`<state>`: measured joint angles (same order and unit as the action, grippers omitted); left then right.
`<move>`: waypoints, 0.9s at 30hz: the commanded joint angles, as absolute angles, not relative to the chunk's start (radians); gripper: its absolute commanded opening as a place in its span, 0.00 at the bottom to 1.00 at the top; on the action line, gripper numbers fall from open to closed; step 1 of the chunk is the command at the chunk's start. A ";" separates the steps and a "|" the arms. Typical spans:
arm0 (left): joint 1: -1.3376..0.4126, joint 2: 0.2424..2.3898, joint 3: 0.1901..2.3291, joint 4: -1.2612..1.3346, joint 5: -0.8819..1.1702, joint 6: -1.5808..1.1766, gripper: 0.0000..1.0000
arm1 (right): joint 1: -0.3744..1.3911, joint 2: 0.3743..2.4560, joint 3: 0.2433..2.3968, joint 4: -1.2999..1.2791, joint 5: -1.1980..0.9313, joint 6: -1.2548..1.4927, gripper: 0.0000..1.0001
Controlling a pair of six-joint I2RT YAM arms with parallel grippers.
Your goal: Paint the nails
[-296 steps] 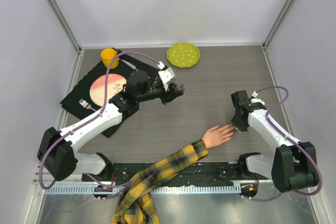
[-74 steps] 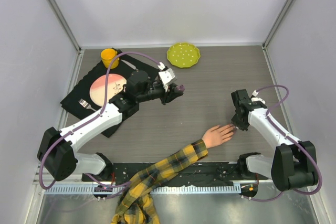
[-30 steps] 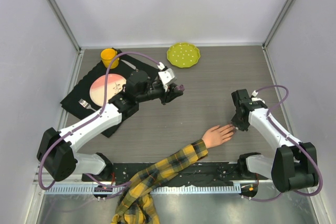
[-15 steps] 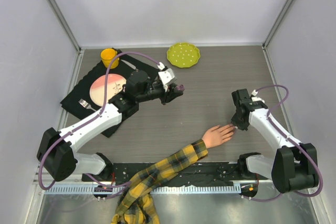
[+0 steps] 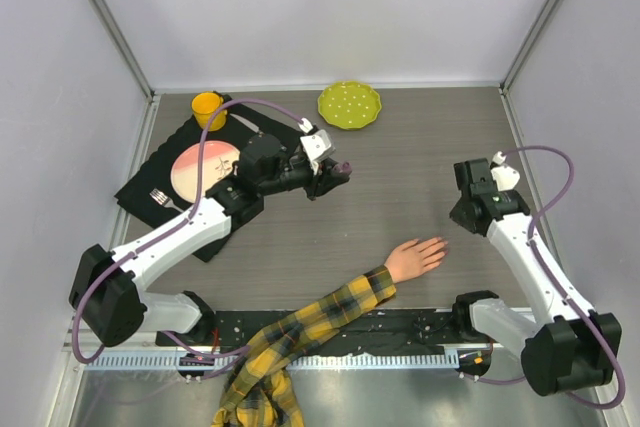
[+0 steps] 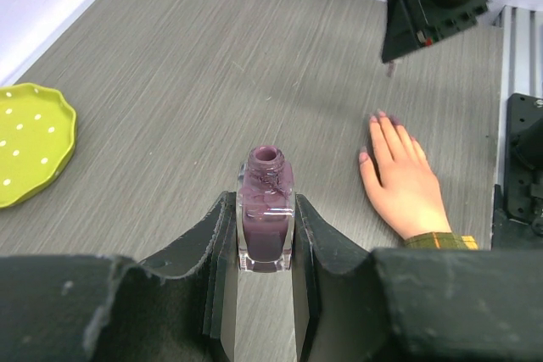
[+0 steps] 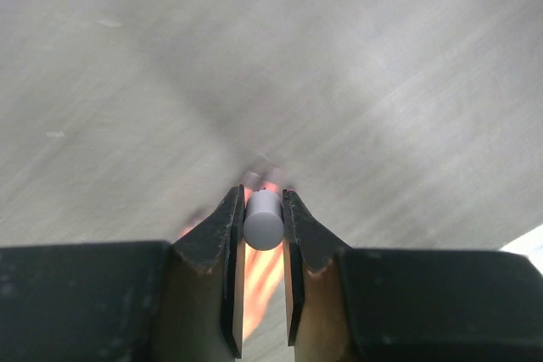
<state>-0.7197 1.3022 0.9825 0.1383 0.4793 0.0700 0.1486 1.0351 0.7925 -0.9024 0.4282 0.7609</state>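
From above, we see one mannequin hand (image 5: pixel 415 257) lying flat, with its plaid sleeve (image 5: pixel 300 332) trailing away behind the wrist. The nails (image 5: pixel 441 244) sit at its fingertips and are too small here to count. The right gripper (image 5: pixel 461 213) hangs just beyond those fingertips, apart from them. The left gripper (image 5: pixel 336 169) is well apart from the hand, off its thumb side. Farther out that way are one green plate (image 5: pixel 350 104), one yellow cup (image 5: pixel 208 107), and one pink plate (image 5: pixel 205 169) with one fork (image 5: pixel 160 197).

In the left wrist view, the jaws are clamped on one polish bottle (image 6: pixel 265 209), its uncapped neck pointing up. Five digits show. Some tips look purplish, but we cannot tell how many.

The right wrist view is blurred. The jaws stand narrow, pinching one grey brush cap (image 7: pixel 264 219) directly above the hand's pinkish fingers.

We judge the nails hard, smooth and tiny, with nothing on them to grip, so only the bristles should touch them. The hand looks light and would likely slide under pressure, so any steadying hold belongs on the sleeve.
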 commanded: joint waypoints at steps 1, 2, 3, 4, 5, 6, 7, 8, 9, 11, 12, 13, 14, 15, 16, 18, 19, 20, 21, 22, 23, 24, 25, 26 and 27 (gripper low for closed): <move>-0.724 1.243 0.980 0.204 0.535 0.040 0.00 | 0.150 0.967 0.897 -0.729 0.330 0.493 0.01; -0.724 1.238 0.979 0.212 0.544 0.035 0.00 | 0.150 0.954 0.932 -0.698 0.289 0.453 0.01; -0.723 1.230 0.977 0.212 0.551 0.031 0.00 | 0.150 0.951 0.951 -0.648 0.171 0.410 0.01; -0.724 1.224 0.977 0.209 0.561 0.026 0.00 | 0.150 0.956 0.971 -0.629 0.113 0.375 0.01; -0.723 1.220 0.980 0.189 0.566 0.020 0.00 | 0.150 0.965 1.018 -0.615 0.042 0.323 0.01; -0.724 1.204 0.980 0.178 0.571 0.017 0.00 | 0.150 0.992 1.044 -0.597 -0.035 0.301 0.01; -0.723 1.197 0.980 0.169 0.572 0.014 0.00 | 0.150 1.008 1.067 -0.589 -0.198 0.281 0.01; -0.724 1.186 0.971 0.161 0.581 0.008 0.00 | 0.150 1.023 1.113 -0.581 -0.272 0.247 0.01; -0.723 1.165 0.965 0.143 0.589 0.006 0.00 | 0.150 1.058 1.133 -0.568 -0.335 0.241 0.01; -0.723 1.137 0.934 0.130 0.591 -0.020 0.00 | 0.178 1.084 1.185 -0.555 -0.484 0.213 0.01; -0.724 1.123 0.922 0.117 0.588 -0.021 0.00 | 0.198 1.094 1.204 -0.548 -0.491 0.204 0.01; -0.724 1.093 0.911 0.109 0.586 -0.021 0.00 | 0.266 1.112 1.222 -0.545 -0.489 0.192 0.01; -0.724 1.080 0.891 0.101 0.566 -0.017 0.00 | 0.302 1.121 1.261 -0.545 -0.468 0.177 0.01; -0.724 1.065 0.882 0.091 0.558 -0.005 0.00 | 0.349 1.132 1.285 -0.557 -0.450 0.146 0.01; -0.724 1.045 0.879 0.056 0.548 -0.003 0.00 | 0.388 1.156 1.307 -0.563 -0.433 0.135 0.01; -0.724 1.022 0.865 0.025 0.526 0.041 0.00 | 0.480 1.175 1.356 -0.569 -0.394 0.115 0.01; -0.723 0.999 0.861 0.003 0.517 0.047 0.00 | 0.497 1.189 1.377 -0.568 -0.387 0.114 0.01; -0.724 0.988 0.850 0.003 0.511 0.055 0.00 | 0.526 1.196 1.387 -0.566 -0.387 0.115 0.01; -0.723 0.979 0.845 -0.023 0.503 0.067 0.00 | 0.538 1.201 1.397 -0.563 -0.387 0.115 0.01; -0.723 0.968 0.838 -0.031 0.489 0.090 0.00 | 0.551 1.206 1.419 -0.563 -0.385 0.109 0.01; -0.724 0.953 0.818 -0.035 0.482 0.100 0.00 | 0.560 1.213 1.431 -0.566 -0.387 0.107 0.01; -0.723 0.947 0.804 -0.028 0.474 0.107 0.00 | 0.572 1.215 1.445 -0.574 -0.387 0.104 0.01; -0.723 0.946 0.795 -0.019 0.457 0.124 0.00 | 0.577 1.216 1.472 -0.581 -0.388 0.094 0.01; -0.723 0.957 0.816 -0.067 0.456 0.130 0.00 | 0.580 1.218 1.488 -0.589 -0.397 0.083 0.01; -0.724 0.963 0.830 -0.081 0.453 0.139 0.00 | 0.584 1.219 1.500 -0.607 -0.422 0.074 0.01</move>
